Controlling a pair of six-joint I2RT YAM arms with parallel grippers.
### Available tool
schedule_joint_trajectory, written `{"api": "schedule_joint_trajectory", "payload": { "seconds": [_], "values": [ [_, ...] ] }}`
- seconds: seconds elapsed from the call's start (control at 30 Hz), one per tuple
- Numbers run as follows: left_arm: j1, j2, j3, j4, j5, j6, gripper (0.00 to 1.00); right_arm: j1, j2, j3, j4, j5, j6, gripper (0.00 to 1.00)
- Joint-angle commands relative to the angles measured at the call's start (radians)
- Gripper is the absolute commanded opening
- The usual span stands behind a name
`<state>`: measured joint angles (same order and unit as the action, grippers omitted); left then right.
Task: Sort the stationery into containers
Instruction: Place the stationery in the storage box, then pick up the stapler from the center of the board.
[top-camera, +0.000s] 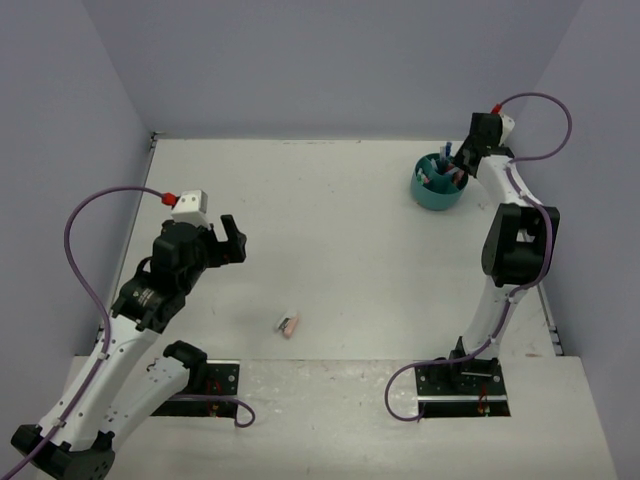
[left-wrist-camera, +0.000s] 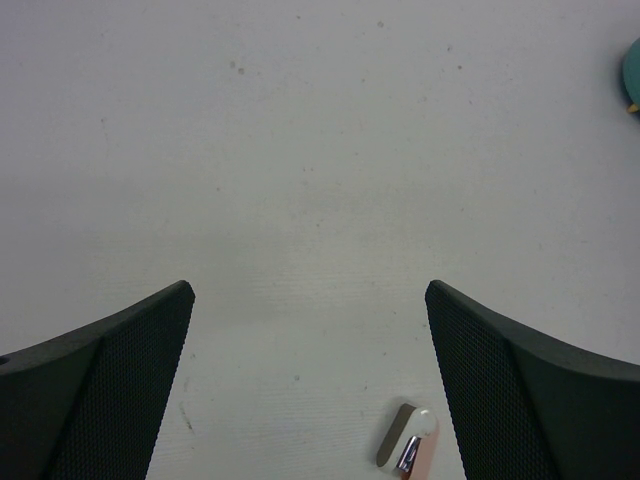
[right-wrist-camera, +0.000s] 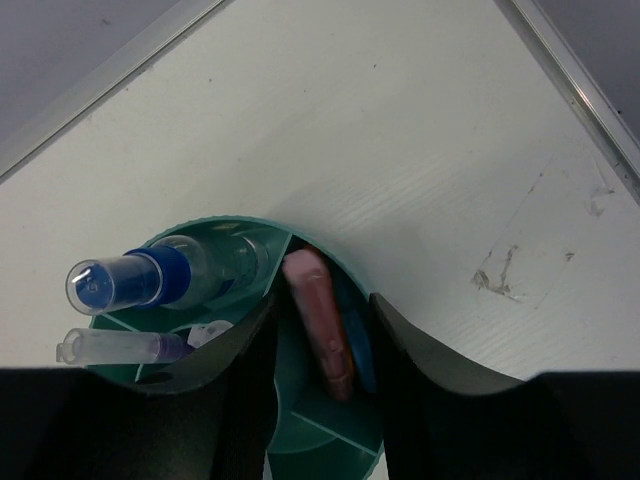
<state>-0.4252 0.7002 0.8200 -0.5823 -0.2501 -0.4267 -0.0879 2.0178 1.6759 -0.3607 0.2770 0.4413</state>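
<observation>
At 9 o'clock on the desk (top-camera: 350, 220) we see the left fingers (top-camera: 235, 240) spread as wide as they go. They hold nothing and hang over bare desk. From the left wrist we find the stapler (left-wrist-camera: 408, 440) lying flat at 5 o'clock. It is just inside the right-hand fingertip and apart from it. In the top view this stapler sits at about 6 o'clock on the desk, close to the near edge and between the two arm bases. It is well apart from the organizer (top-camera: 430, 198).

The organizer stands upright at 1 o'clock on the desk, near the far right corner. The right arm bends over it from its 2 o'clock side.

From the right wrist we see the right fingers (right-wrist-camera: 322, 305) partly open, reaching down into the organizer with one on each side of a pink highlighter (right-wrist-camera: 318, 320). The highlighter leans in a compartment against the outer wall, and a thin gap shows between it and the left-hand finger. A blue pen (right-wrist-camera: 362, 360) lies at its 3 o'clock, between it and the other finger. We cannot tell whether either finger touches anything.

At 9 o'clock from the highlighter a blue-capped bottle (right-wrist-camera: 150, 275) stands in a neighbouring compartment. A clear-capped marker (right-wrist-camera: 110, 347) lies just beside the bottle at its 7 o'clock.
</observation>
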Motion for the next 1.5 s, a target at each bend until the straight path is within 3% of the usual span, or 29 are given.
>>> {"api": "schedule_joint_trajectory", "payload": {
  "seconds": [0.0, 0.23, 0.43, 0.57, 0.73, 0.87, 1.07, 1.17, 1.27, 1.4, 1.47],
  "values": [
    [0.011, 0.007, -0.007, 0.045, 0.001, 0.022, 1.00, 0.008, -0.015, 0.074, -0.043, -0.012, -0.017, 0.46],
    [0.011, 0.024, -0.008, 0.044, -0.002, 0.020, 1.00, 0.011, -0.104, 0.050, -0.062, -0.035, 0.004, 0.49],
    [0.009, 0.132, 0.002, 0.038, 0.057, 0.005, 1.00, 0.067, -0.349, -0.115, 0.000, -0.065, 0.045, 0.51],
    [-0.004, 0.261, 0.016, 0.037, 0.182, -0.063, 1.00, 0.170, -0.552, -0.281, 0.041, -0.029, 0.045, 0.61],
    [-0.269, 0.421, 0.049, 0.032, 0.013, -0.139, 1.00, 0.310, -0.775, -0.506, 0.075, -0.114, 0.034, 0.67],
    [-0.467, 0.593, 0.067, -0.012, -0.115, -0.216, 1.00, 0.422, -0.881, -0.659, 0.002, -0.221, 0.021, 0.71],
    [-0.634, 0.712, 0.058, -0.059, -0.211, -0.302, 0.99, 0.501, -1.069, -0.815, -0.017, -0.273, 0.024, 0.74],
    [-0.664, 0.761, 0.048, -0.058, -0.210, -0.329, 0.91, 0.501, -1.153, -0.852, -0.034, -0.274, 0.026, 0.75],
    [-0.686, 0.800, 0.046, -0.059, -0.209, -0.347, 0.75, 0.501, -1.196, -0.861, -0.049, -0.274, 0.022, 0.75],
    [-0.699, 0.830, 0.029, -0.065, -0.224, -0.380, 0.71, 0.502, -1.209, -0.858, -0.053, -0.306, 0.019, 0.76],
    [-0.699, 0.846, 0.018, -0.063, -0.229, -0.386, 0.64, 0.501, -1.213, -0.864, -0.043, -0.326, 0.021, 0.76]
  ]
}}
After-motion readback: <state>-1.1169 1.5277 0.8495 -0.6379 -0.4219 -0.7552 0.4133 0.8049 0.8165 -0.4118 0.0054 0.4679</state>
